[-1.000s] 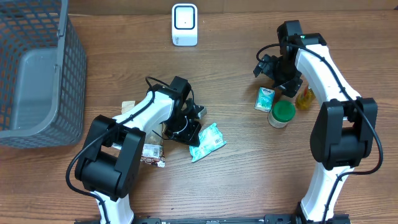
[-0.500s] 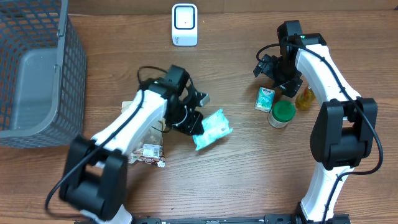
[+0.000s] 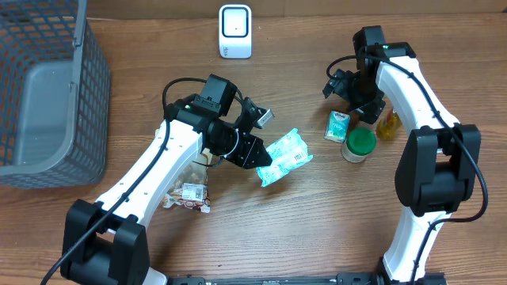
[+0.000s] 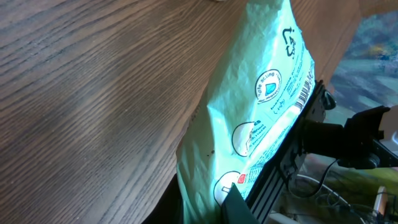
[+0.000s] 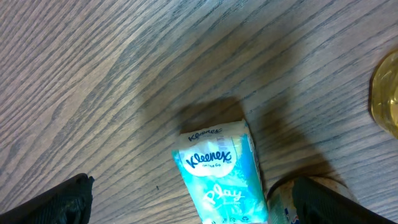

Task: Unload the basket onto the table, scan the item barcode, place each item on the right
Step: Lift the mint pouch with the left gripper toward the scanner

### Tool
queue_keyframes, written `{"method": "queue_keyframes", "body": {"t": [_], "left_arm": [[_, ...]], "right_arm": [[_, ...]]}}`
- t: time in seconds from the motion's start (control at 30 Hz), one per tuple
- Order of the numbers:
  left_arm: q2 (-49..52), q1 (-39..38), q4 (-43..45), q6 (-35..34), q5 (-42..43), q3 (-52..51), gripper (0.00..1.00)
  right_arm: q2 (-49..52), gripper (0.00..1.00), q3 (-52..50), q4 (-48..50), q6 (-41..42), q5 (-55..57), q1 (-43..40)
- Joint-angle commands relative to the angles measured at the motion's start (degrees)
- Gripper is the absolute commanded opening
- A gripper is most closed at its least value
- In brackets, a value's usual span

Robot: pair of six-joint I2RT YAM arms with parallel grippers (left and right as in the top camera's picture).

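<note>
- Nearest the robot's base, the wrappers (image 3: 190, 195) lie on the table (image 3: 317, 229), just where they were a second ago.
- Just beyond them, the left gripper (image 3: 261, 158) is pinching one end of the green pack (image 3: 287, 154). A second ago the pack lay flat by the wrappers. Now it is up off the wood, carried right and a little farther out, with its shadow beneath it.
- In the left wrist view the pack (image 4: 261, 112) hangs tilted along the finger, and its barcode (image 4: 303, 93) shows near the edge, facing the wrist camera.
- My reading is that pickup is done and the show-to-scanner step has begun. The barcode side will probably need turning toward the scanner window.
- Farther right stand the green-lidded jar (image 3: 359, 145), the Kleenex (image 3: 337, 125) and an amber bottle (image 3: 388, 125), close together and untouched over the last second.
- The right gripper (image 5: 193, 193) hangs over the Kleenex with its jaws spread wide and nothing between them. That arm has not moved.
- At the far side the white scanner (image 3: 235, 32) stands well apart from the pack, so there is a good reach left.
- At the far left is the grey mesh basket (image 3: 47, 95), which looks empty where its floor shows.
- The table is brown wood grain, flat and matt, with no spill or mark that I can see.
- Past its edge the left wrist view shows only dark frame parts, cables and blur. I cannot tell more of the room.
</note>
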Motion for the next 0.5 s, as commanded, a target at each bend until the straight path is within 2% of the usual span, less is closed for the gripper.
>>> {"method": "queue_keyframes", "body": {"t": [0.0, 0.07, 0.27, 0.37, 0.47], "left_arm": [[-0.55, 0.2, 0.39, 1.53, 2.58, 0.98, 0.05], [-0.55, 0.2, 1.55, 1.2, 2.58, 0.98, 0.04], [-0.55, 0.22, 2.86, -5.73, 0.81, 0.98, 0.04], [-0.55, 0.35, 2.84, -9.4, -5.66, 0.98, 0.04], [-0.55, 0.81, 2.84, -17.94, -15.1, 0.98, 0.04]], "right_arm": [[-1.25, 1.0, 1.55, 0.22, -0.24, -0.09, -0.22], [-1.25, 1.0, 1.55, 0.22, -0.24, -0.09, -0.22], [-1.25, 1.0, 1.55, 0.22, -0.24, -0.09, -0.22], [-1.25, 1.0, 1.55, 0.22, -0.24, -0.09, -0.22], [-1.25, 1.0, 1.55, 0.22, -0.24, -0.09, -0.22]]}}
